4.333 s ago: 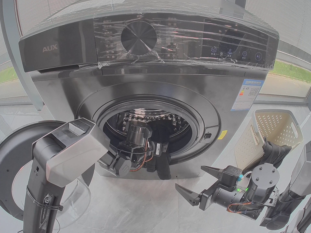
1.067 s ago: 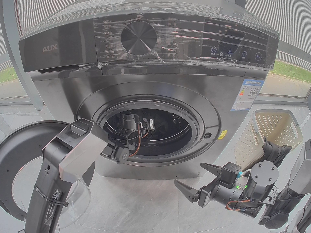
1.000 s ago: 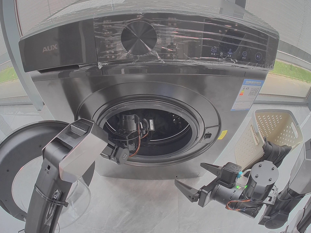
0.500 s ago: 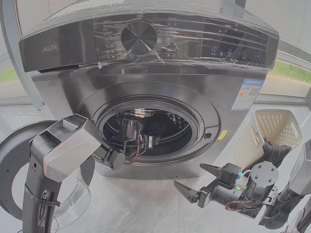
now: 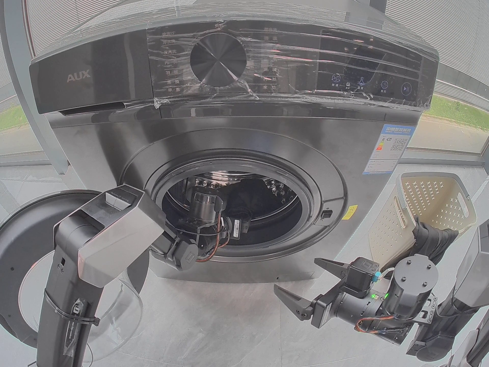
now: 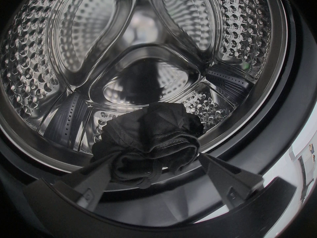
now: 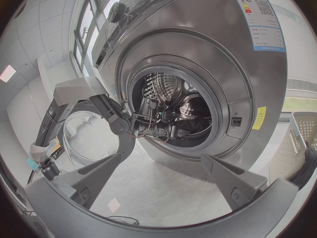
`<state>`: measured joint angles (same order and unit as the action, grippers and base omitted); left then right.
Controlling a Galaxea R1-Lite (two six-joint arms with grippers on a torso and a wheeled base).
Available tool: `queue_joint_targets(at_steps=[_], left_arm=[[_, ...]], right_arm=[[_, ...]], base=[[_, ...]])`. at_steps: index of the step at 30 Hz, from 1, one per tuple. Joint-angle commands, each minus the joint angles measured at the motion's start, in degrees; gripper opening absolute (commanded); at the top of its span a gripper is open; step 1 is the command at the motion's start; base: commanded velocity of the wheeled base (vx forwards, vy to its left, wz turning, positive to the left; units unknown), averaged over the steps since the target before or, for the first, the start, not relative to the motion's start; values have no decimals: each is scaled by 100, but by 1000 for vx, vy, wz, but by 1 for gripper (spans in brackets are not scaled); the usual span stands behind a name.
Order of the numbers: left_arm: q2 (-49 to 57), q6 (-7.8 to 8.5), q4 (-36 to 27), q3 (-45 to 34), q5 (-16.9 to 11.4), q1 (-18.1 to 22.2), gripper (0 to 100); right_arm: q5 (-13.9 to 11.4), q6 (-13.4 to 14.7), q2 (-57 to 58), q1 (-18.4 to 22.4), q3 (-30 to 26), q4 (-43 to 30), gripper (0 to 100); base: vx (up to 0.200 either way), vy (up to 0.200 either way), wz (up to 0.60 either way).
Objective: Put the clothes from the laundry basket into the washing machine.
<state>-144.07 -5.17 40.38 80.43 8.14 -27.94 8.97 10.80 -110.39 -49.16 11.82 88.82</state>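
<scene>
Black crumpled garment (image 6: 148,136), a wad low in the drum (image 6: 82,50), inside the wide-open left claw (image 6: 157,155).

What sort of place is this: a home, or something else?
Probably a test or show space, not a home: a washing machine partly wrapped in plastic film stands on a grey tiled floor before tall windows, a laundry basket beside it.
</scene>
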Motion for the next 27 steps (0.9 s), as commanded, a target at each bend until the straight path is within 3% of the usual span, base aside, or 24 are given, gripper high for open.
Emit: queue_joint_targets(at_steps=[1, 7, 14, 20, 27], left_arm=[[-139, -2, -12, 139, 3, 52, 0], [-192, -19, 76, 289, -6, 34, 0], [-499, -63, 814, 974, 144, 69, 0], [-702, -98, 999, 1484, 267, 140, 0], [-693, -151, 999, 1493, 267, 157, 0]], right_arm=[[-1, 1, -9, 3, -5, 4, 100], [-1, 1, -9, 3, -5, 4, 100], [8, 1, -18, -5, -14, 4, 100], [8, 1, -44, 3, -40, 4, 100], [8, 1, -36, 3, -40, 4, 100]], base=[[0, 0, 0], [0, 0, 0], [0, 0, 0], [0, 0, 0], [0, 0, 0]])
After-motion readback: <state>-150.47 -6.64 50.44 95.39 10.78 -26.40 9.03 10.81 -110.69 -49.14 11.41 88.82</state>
